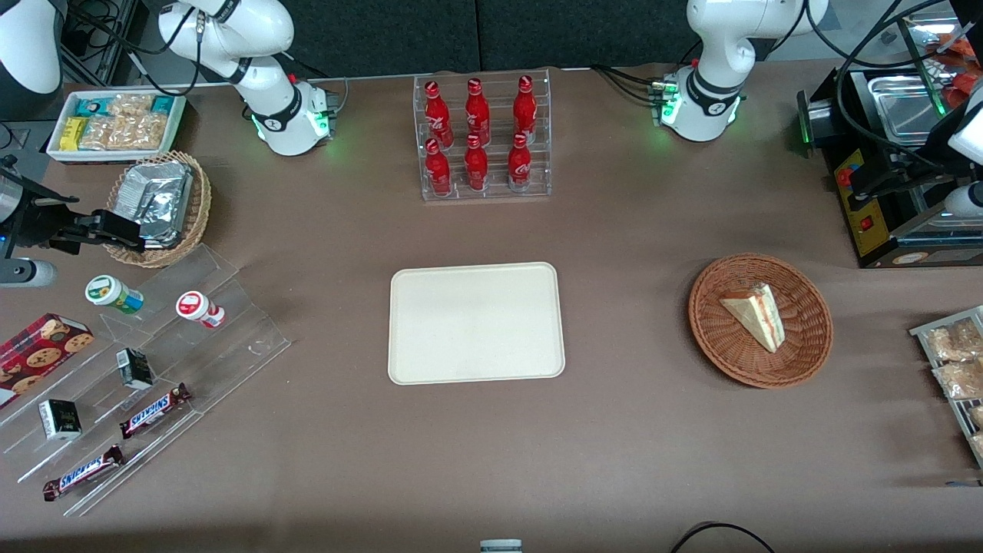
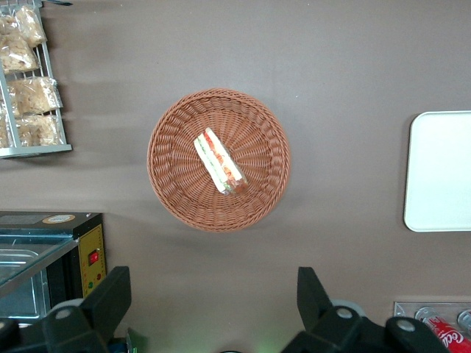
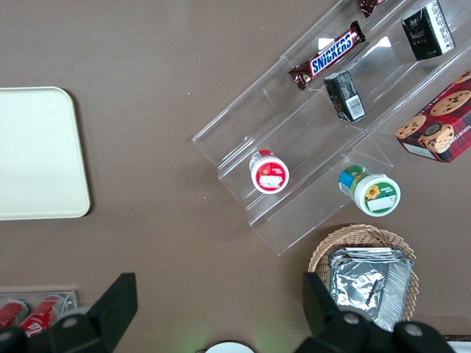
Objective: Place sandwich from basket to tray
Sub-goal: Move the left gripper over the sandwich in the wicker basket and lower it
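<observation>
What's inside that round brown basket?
One sandwich wedge lies in the basket; what's under it is hidden. The tray holds nothing. The open gripper hovers high above.

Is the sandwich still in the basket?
Yes, in. The sandwich lies inside the wicker basket; the tray holds nothing, and the open gripper is not touching it.

Left arm: glossy white rounded shell, black joint ring, green base light, black cables. Gripper: black angular fingers, spread wide.
</observation>
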Robot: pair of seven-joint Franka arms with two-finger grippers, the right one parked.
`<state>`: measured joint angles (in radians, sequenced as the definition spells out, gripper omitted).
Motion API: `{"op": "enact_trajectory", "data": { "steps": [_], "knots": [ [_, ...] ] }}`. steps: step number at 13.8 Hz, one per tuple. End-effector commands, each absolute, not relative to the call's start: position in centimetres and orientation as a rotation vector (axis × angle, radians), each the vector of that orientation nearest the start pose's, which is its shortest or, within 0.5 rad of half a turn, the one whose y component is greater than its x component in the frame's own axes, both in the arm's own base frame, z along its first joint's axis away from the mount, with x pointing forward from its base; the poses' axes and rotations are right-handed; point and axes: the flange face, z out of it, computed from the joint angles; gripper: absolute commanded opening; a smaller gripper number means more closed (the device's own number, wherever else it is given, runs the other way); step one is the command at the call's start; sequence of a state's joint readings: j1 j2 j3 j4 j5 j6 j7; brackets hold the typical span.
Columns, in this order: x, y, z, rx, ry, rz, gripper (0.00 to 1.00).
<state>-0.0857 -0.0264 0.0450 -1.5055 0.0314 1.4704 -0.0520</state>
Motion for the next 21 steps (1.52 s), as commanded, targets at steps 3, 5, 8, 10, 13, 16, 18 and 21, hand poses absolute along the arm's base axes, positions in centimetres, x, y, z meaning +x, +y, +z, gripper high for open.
{"op": "enact_trajectory", "data": {
  "steps": [3, 5, 8, 10, 13, 16, 18, 21],
  "knots": [
    [53.6, -1.8, 66.1, -3.113, -0.023, 0.008, 1.0],
    [53.3, -1.5, 65.2, -3.108, -0.064, 0.068, 1.0],
    [54.1, 0.6, 62.2, -3.061, -0.444, 0.192, 1.0],
    [56.0, 1.0, 58.6, -3.007, -0.556, 0.271, 1.0],
    [58.0, 1.0, 50.0, -2.945, -0.63, 0.334, 1.0],
    [57.7, 0.8, 41.8, -2.903, -0.861, 0.207, 1.0],
    [57.1, 0.7, 37.9, -2.92, -0.868, 0.179, 1.0],
    [56.2, 0.8, 32.4, -2.936, -0.88, 0.143, 1.0]
  ]
}}
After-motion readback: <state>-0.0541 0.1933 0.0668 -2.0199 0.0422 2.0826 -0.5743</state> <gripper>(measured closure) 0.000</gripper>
